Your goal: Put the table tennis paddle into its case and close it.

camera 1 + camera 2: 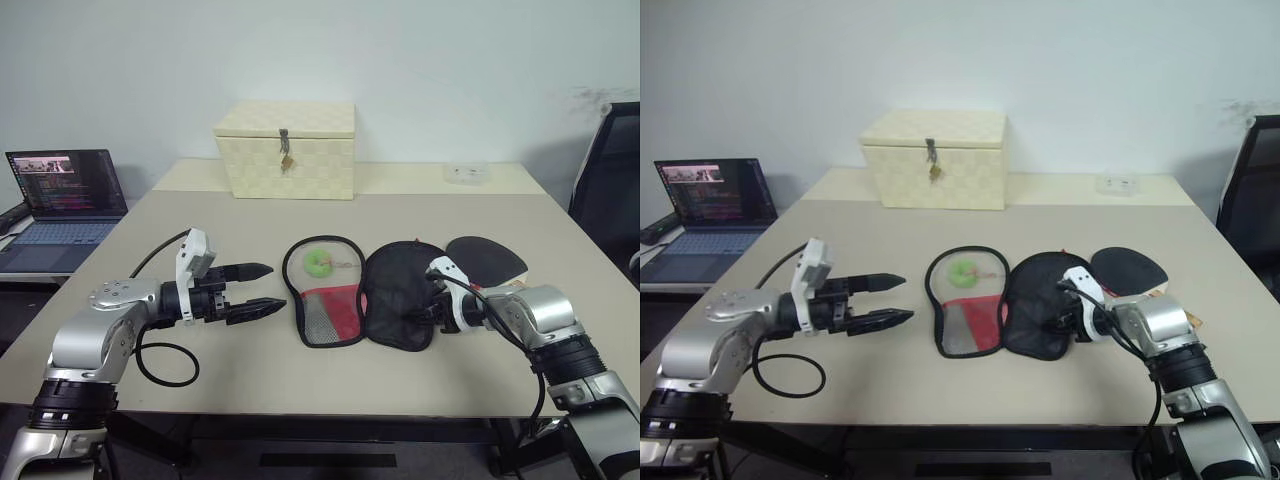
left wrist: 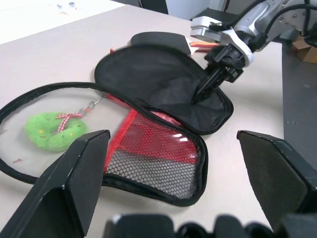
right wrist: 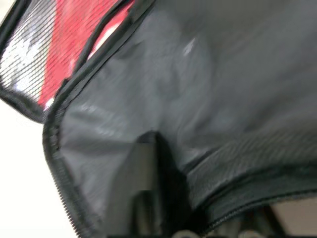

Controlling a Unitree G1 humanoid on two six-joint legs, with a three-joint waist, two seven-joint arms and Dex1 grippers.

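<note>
One zip case (image 1: pixel 360 295) lies unzipped and spread flat near the bench's front edge, a green pull (image 1: pixel 320 263) on its left half. The one table tennis paddle (image 1: pixel 487 259) rests outside it, just beyond the right flap, so packing and zipping remain. The right end effector (image 2: pixel 205 89) presses on the black flap, its grip impossible to tell; the left end effector (image 1: pixel 250 290) hovers open.

I see the case (image 2: pixel 163 94) as matt black cloth with red mesh, the table tennis paddle (image 1: pixel 487 258) face as dull rubber, perhaps, and a woven box (image 1: pixel 288 148) with a metal latch.
</note>
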